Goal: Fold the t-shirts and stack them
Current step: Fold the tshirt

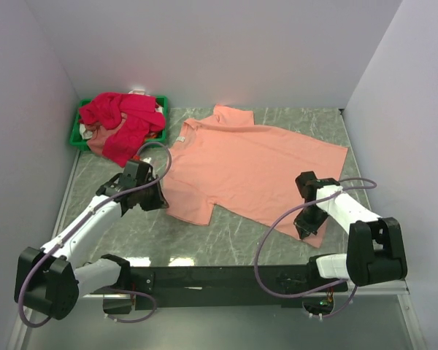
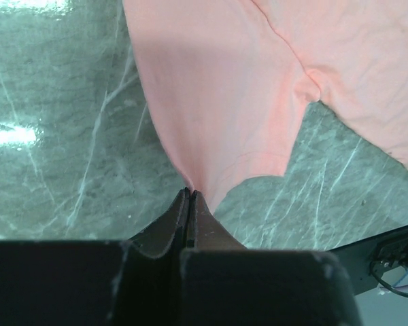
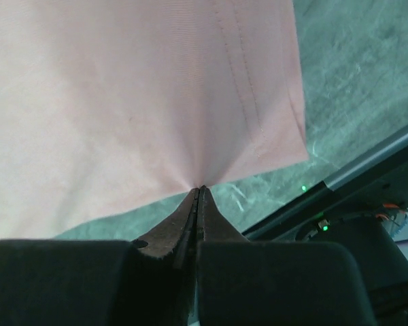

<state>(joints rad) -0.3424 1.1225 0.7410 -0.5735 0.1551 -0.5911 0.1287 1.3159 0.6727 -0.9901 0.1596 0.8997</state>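
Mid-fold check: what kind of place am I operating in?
Probably a lab test cell, not a home: plain white walls box in a green marbled table, a black rail lines its near edge, crimson shirts fill a green bin.

Crimson pile (image 1: 124, 120) buries most of the green bin (image 1: 79, 133); can't tell how many shirts are in it. From above, left gripper (image 1: 160, 198) and right gripper (image 1: 308, 227) have their fingertips in view at the salmon shirt's edge. Both wrist views crop the salmon shirt (image 2: 217, 88) at the frame top.
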